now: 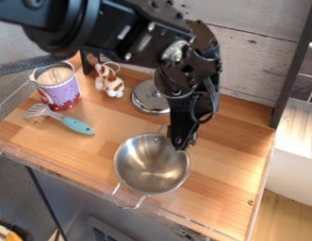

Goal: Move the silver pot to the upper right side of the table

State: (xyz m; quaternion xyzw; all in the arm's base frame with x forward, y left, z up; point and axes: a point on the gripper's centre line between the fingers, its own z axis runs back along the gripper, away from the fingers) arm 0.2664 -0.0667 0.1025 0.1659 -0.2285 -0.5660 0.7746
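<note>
Apparently the job is under way, with the claw [181, 147] by the pot [151, 164]'s rim, whether pinching I can't tell; next comes a sure hold.

Through my camera I see a toy kitchen: a striped light-brown wooden tabletop [230, 146] carries a round silver metal pot [151, 164] and a turquoise-handled slotted spatula [78, 125], with dark rectangular tiles [303, 87] beyond.

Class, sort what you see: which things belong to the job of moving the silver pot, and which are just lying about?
Belongs to the job: silver pot; gripper; wooden table.

Just lying about: purple cup; teal-handled spatula; white-and-brown toy; round metal lid.
</note>
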